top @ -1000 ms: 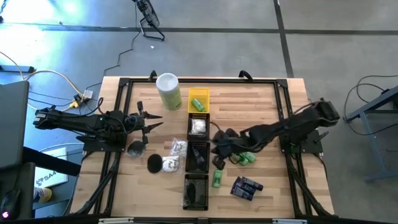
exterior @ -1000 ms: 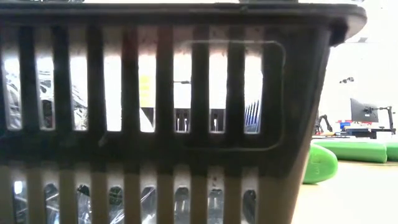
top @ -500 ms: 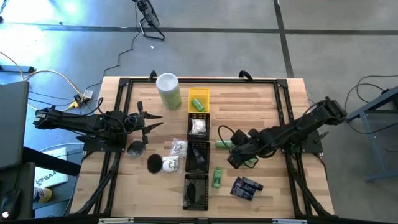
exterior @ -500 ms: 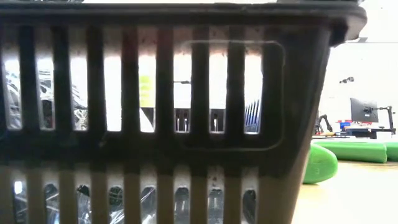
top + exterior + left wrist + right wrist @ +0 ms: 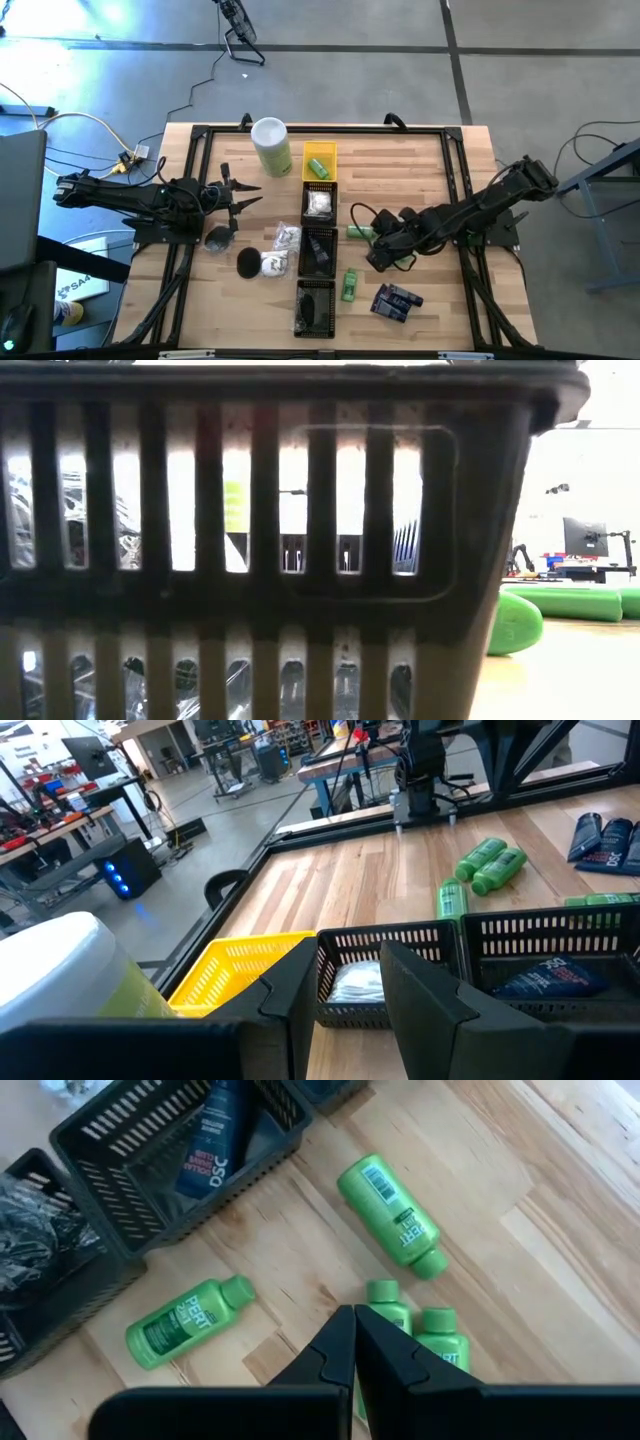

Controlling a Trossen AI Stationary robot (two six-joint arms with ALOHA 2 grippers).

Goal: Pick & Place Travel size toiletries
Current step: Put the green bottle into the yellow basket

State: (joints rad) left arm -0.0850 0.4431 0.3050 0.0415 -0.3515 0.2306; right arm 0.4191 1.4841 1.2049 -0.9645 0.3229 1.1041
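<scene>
Green bottles (image 5: 400,1325) loose beside black tray (image 5: 160,1155); right gripper (image 5: 352,1342) above them, jaws together, empty. Next: part jaws, descend. Left gripper (image 5: 340,982) idle, jaws slightly apart.

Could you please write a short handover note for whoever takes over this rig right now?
Left hand: empty, fingers apart, waiting at the table's left.
Right hand: shut, empty, over two green bottles right of the row of trays.
Done: one green bottle in the yellow tray, wrapped pieces and a dark packet in black trays.
Left: loose green bottles, dark packets, black puck, wrapped pieces.
</scene>
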